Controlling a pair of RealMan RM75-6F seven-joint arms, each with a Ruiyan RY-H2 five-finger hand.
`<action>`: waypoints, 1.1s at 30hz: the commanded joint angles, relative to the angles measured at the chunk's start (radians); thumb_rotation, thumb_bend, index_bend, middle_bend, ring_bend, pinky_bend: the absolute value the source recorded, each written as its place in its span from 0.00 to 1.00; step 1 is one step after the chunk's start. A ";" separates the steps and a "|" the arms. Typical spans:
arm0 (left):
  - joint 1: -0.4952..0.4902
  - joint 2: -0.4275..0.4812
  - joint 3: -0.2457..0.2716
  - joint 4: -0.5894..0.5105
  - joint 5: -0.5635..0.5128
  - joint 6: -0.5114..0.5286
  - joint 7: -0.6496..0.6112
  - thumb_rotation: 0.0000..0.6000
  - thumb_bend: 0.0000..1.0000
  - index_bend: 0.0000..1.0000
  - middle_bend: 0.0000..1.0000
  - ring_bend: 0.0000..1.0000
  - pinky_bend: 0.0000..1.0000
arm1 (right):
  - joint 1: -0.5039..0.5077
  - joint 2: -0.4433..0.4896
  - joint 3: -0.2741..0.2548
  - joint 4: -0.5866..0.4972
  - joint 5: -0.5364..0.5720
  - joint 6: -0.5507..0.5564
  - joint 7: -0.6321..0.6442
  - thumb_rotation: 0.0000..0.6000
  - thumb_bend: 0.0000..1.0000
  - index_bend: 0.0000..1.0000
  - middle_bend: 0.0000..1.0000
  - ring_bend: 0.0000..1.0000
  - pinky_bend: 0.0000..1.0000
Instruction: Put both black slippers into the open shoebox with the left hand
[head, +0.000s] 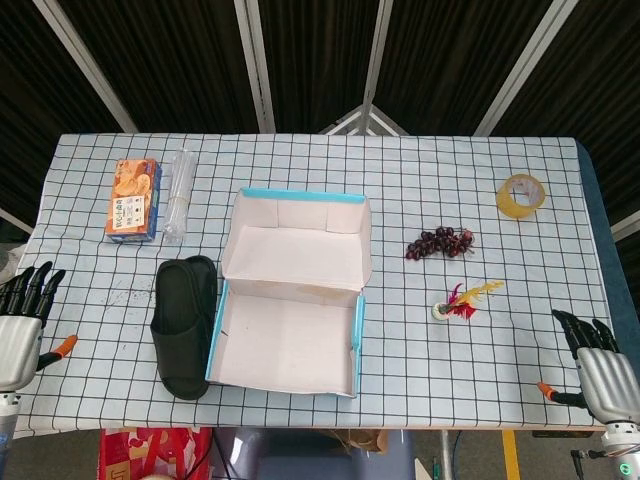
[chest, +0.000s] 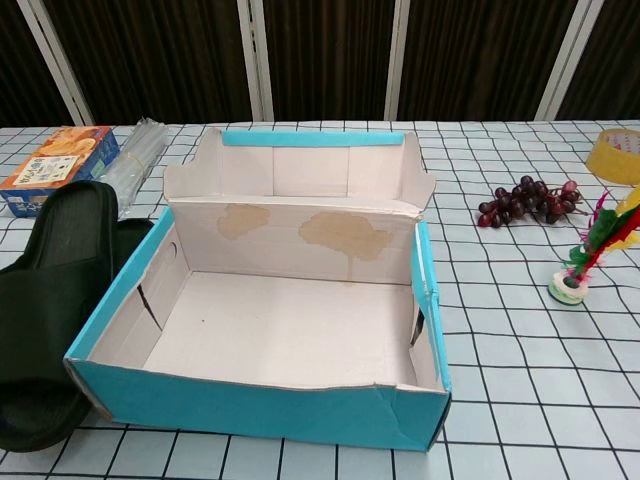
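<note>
The black slippers (head: 184, 322) lie stacked together on the checked table, just left of the open shoebox (head: 290, 340); in the chest view the slippers (chest: 50, 300) fill the lower left beside the blue box wall (chest: 260, 405). The box is empty, its lid folded back. My left hand (head: 22, 322) hangs at the table's left edge, fingers apart, holding nothing, well left of the slippers. My right hand (head: 598, 366) sits at the front right corner, also empty with fingers spread. Neither hand shows in the chest view.
An orange snack box (head: 134, 199) and a clear plastic packet (head: 178, 195) lie behind the slippers. Purple grapes (head: 440, 242), a feathered shuttlecock (head: 462, 301) and a roll of yellow tape (head: 522, 195) lie right of the shoebox.
</note>
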 joint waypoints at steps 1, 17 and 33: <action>0.000 0.002 -0.004 0.001 -0.008 -0.003 -0.006 1.00 0.10 0.04 0.01 0.00 0.11 | 0.003 0.001 0.003 -0.003 0.009 -0.007 -0.005 1.00 0.16 0.07 0.11 0.13 0.04; -0.005 0.041 0.022 -0.029 0.006 -0.040 -0.073 1.00 0.10 0.05 0.06 0.00 0.11 | 0.025 -0.002 0.015 -0.028 0.051 -0.042 -0.064 1.00 0.16 0.07 0.11 0.13 0.04; -0.019 -0.010 0.134 -0.204 0.121 -0.151 0.174 1.00 0.04 0.05 0.11 0.00 0.11 | 0.004 0.009 0.002 -0.017 0.004 -0.005 -0.012 1.00 0.16 0.07 0.11 0.13 0.04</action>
